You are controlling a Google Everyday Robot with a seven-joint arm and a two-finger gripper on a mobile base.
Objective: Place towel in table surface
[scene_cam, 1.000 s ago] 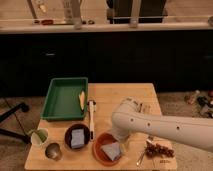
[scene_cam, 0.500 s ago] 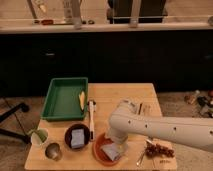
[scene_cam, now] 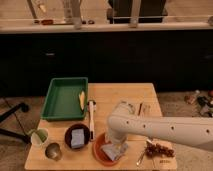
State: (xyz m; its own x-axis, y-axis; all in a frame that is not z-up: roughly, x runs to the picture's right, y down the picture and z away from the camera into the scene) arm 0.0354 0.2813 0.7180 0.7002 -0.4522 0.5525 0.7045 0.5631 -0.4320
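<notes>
The towel (scene_cam: 110,152) is a pale grey-blue cloth lying in a red-orange bowl (scene_cam: 97,151) at the front of the wooden table (scene_cam: 122,95). My gripper (scene_cam: 116,144) is at the end of the white arm that reaches in from the right. It is low over the bowl, right at the towel's upper right part. The arm's wrist hides the contact between gripper and towel.
A green tray (scene_cam: 60,100) with a banana (scene_cam: 81,98) sits at the left. A long brush (scene_cam: 91,116) lies beside it. A dark bowl holding a blue sponge (scene_cam: 77,137), a white cup with something green in it and a metal cup (scene_cam: 53,151) stand front left. Grapes (scene_cam: 159,149) and a spoon (scene_cam: 142,156) lie front right.
The arm has shifted slightly left and down, keeping the gripper over the towel in the red-orange bowl. The towel stays in the bowl.
</notes>
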